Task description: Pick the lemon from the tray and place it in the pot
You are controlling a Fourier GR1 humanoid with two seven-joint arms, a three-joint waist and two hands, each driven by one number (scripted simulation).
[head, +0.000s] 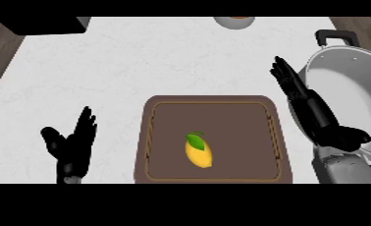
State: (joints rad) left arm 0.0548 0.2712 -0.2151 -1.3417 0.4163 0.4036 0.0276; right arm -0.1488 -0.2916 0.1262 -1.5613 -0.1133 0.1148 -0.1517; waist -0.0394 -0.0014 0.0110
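The right hand point(313, 108) shows near the tabletop's right edge, its black fingers straight and held close together, pointing toward the far edge. It holds nothing. Its grey forearm point(340, 166) comes in from the near right corner. The hand lies in the narrow space between the tray and the pot and overlaps the pot's left rim; whether it touches the rim cannot be told.

Just right of the hand is the pot point(340, 80), large, grey and round, with a pale bare inside. It is partly cut off by the right edge. A black handle point(334, 36) sticks out from its far side.

Left of the hand, at the middle of the near edge, sits the tray point(156, 122), brown and rectangular with rounded corners and a raised rim. The lemon point(198, 150) lies on it, a little toward the near side, yellow with a green leaf at its far end. It is well apart from both hands.

The left hand point(72, 146) rests near the near left corner, fingers spread and upright, holding nothing.

The tabletop point(145, 58) is white and lightly marbled. A small round object point(233, 21) sits at the far edge, cut off, and a dark block point(43, 24) fills the far left corner.
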